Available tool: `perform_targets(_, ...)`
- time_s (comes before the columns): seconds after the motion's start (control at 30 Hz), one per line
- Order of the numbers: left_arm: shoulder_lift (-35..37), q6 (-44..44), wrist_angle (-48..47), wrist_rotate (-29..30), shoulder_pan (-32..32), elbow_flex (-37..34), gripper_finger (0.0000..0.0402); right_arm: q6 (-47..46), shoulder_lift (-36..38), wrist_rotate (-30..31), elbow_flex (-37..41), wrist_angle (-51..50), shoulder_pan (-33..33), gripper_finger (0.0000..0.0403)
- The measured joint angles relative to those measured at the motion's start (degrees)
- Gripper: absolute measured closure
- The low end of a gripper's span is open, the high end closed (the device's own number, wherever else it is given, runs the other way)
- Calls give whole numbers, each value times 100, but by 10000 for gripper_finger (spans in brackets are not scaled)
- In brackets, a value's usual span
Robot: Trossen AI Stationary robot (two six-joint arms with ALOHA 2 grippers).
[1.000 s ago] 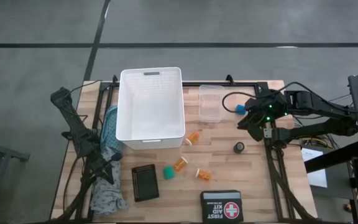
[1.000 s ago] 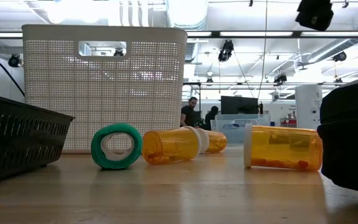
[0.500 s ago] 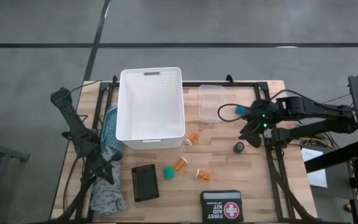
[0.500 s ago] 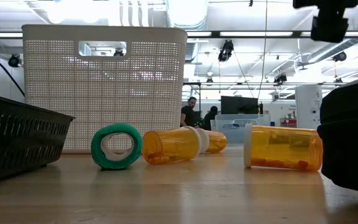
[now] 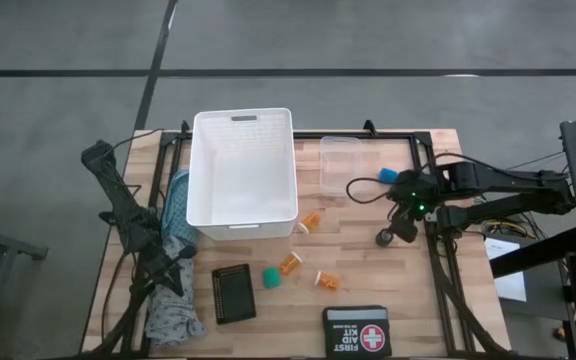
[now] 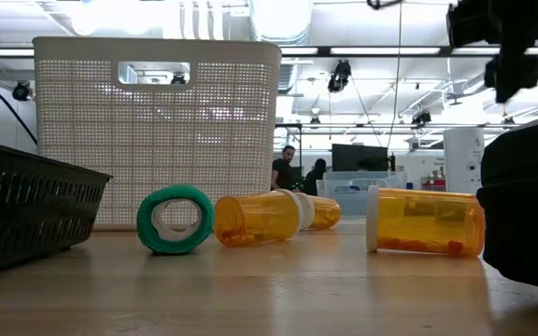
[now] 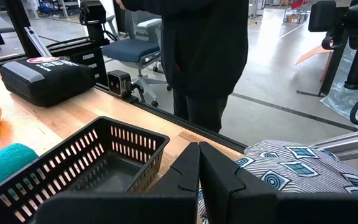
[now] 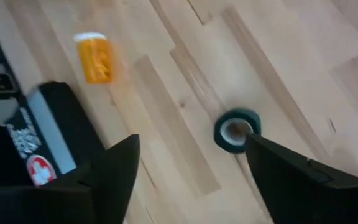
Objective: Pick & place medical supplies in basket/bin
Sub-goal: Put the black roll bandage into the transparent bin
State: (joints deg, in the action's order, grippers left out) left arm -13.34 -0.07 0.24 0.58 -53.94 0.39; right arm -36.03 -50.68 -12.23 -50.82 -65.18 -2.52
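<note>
My right gripper is open and hangs over the table's right part, just above the black round piece, which lies flat on the wood close to one fingertip. In the high view the gripper stands beside that piece. A blue piece lies by the clear tub. Three orange pill bottles and a green piece lie in front of the white basket. My left gripper is shut at the left edge, over the patterned cloth.
A black mesh tray lies near the green piece, and the black first aid kit sits at the near edge. A person stands beyond the table in the left wrist view. Bare wood lies between the bottles and the black piece.
My right gripper has moved from beside the blue piece and the clear tub toward the table's near edge and down, ending up over the black round piece. The blue piece still shows only partly. Nothing on the table has shifted.
</note>
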Motion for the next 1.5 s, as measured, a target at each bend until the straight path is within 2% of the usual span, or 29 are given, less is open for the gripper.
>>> perform_targets(0.27, 0, 1, 0, 0, 0, 0, 391, -42, -7, -281, 622, 337, 0, 34)
perform_targets(0.43, 2, 1, -1, 0, -1, -1, 391, -36, -7, -288, 1031, 518, 0, 7)
perform_targets(1.0, 2, 1, -1, 0, -1, -1, 391, 275, -16, -156, 1998, 1590, -1, 3)
perform_targets(1.5, 2, 1, -1, 0, 0, -1, 391, 272, -15, -15, 1881, 1627, 0, 3)
